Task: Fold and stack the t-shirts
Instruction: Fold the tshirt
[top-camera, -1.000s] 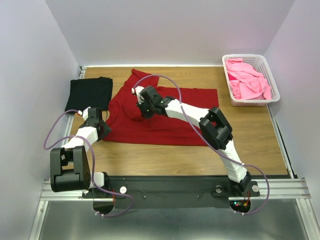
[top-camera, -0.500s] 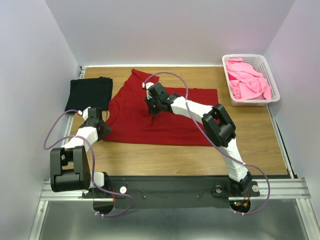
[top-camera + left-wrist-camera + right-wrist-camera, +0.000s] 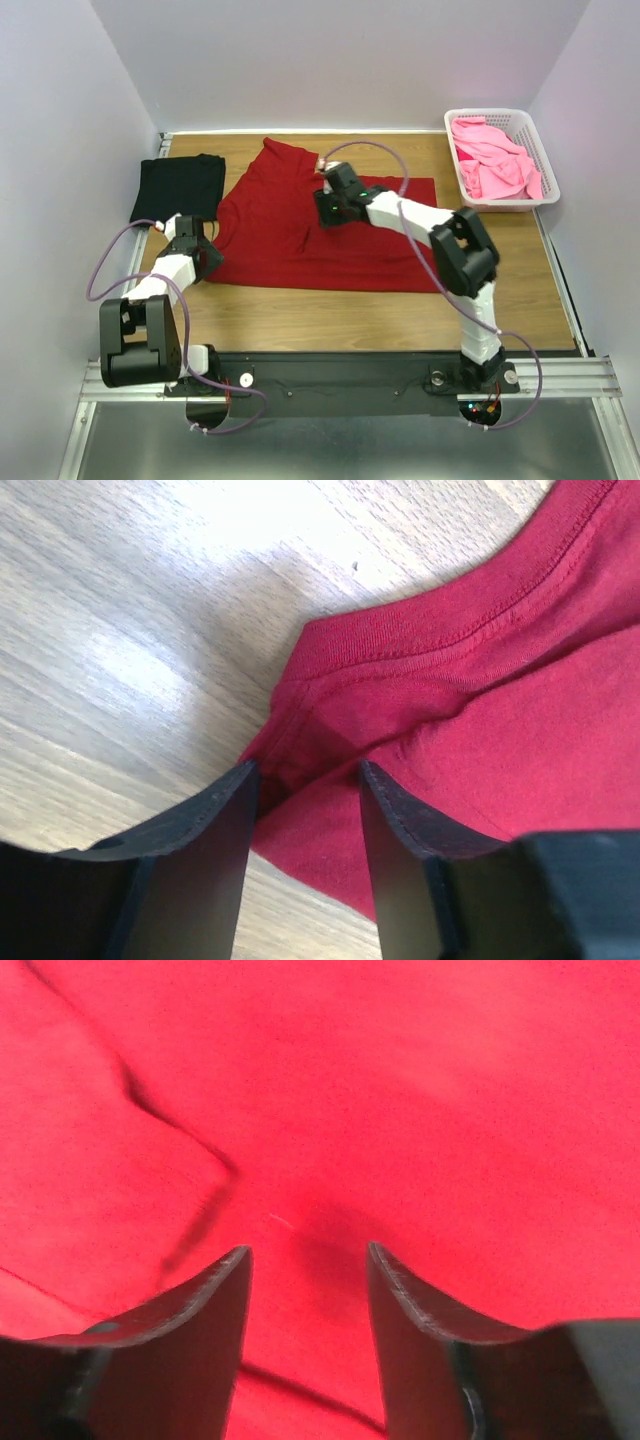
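Observation:
A dark red t-shirt [image 3: 360, 250] lies spread flat across the middle of the table. My right gripper [image 3: 328, 208] hovers low over its upper middle, open, with only flat red cloth [image 3: 400, 1090] under the gap between its fingertips [image 3: 308, 1250]. My left gripper [image 3: 203, 258] sits at the shirt's near left corner, open. A hemmed edge of the red shirt [image 3: 480, 700] lies on the wood between its fingers [image 3: 305, 770], not pinched. A folded black t-shirt [image 3: 178, 186] rests at the far left. Pink t-shirts [image 3: 490, 160] are heaped in the basket.
The white lattice basket [image 3: 500, 205] stands at the far right corner by the right wall. Bare wood runs along the near edge in front of the red shirt. Walls close in the left, back and right sides.
My right gripper has moved right and slightly back across the red shirt and opened, letting go of the raised fold, which now lies flatter. The left arm has barely moved.

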`<state>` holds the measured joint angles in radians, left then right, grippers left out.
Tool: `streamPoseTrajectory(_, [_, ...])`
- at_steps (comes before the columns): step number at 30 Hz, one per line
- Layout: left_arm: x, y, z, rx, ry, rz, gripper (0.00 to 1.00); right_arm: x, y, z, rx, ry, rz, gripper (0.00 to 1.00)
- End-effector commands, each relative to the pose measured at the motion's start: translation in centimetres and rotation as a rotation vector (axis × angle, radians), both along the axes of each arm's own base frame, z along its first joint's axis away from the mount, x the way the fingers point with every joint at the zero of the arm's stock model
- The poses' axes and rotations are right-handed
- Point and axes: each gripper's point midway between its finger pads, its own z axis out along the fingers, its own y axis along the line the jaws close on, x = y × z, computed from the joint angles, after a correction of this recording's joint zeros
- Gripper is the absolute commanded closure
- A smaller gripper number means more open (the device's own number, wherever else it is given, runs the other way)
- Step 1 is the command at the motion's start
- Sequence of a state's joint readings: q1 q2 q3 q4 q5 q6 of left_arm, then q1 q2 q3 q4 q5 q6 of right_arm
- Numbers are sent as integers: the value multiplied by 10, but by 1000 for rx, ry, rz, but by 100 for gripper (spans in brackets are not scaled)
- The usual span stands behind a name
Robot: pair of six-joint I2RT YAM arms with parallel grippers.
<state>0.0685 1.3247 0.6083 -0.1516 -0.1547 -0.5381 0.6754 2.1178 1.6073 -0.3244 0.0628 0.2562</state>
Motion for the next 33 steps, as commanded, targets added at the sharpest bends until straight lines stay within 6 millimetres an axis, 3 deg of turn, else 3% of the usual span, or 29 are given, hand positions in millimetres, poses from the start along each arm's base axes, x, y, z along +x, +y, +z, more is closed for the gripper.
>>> streamPoseTrajectory(1, [-5,4,22,18,-43,14,41,19,-84,59,73,-74,-222,41])
streamPoseTrajectory(3, [-1,4,36,20,-76,14,39,7,-115,59,76,-42,-263,40])
streamPoseTrajectory(4, [5,5,50,23,-119,12,38,4,-137,72,107,-44,-303,40])
streamPoseTrajectory(5, [5,4,55,21,-127,13,37,-16,-154,54,84,26,-325,40])
streamPoseTrajectory(7, [12,0,71,1,-176,3,37,-31,-182,58,121,58,-393,40])
streamPoseTrajectory(8, [15,-4,75,-18,-191,-9,37,-50,-196,41,99,114,-428,41])
streamPoseTrajectory(10, [21,-10,79,-37,-208,-26,37,-70,-206,42,161,160,-466,45])
streamPoseTrajectory(12, [25,-19,77,-56,-201,-52,37,-90,-218,27,183,218,-517,47])
streamPoseTrajectory(18, [28,-31,40,-98,-119,-64,42,-127,-240,15,216,293,-603,54])
streamPoseTrajectory(24, [15,-18,8,-83,-50,-4,46,-165,-278,-24,234,435,-762,54])
streamPoseTrajectory(27, [6,-13,-5,-94,-7,17,46,-183,-287,-44,223,519,-812,54])
streamPoseTrajectory(30, [-3,-10,-12,-116,11,36,46,-193,-298,-55,205,557,-874,54])
streamPoseTrajectory(33, [-14,-8,-18,-151,34,57,46,-190,-319,-53,195,522,-994,53])
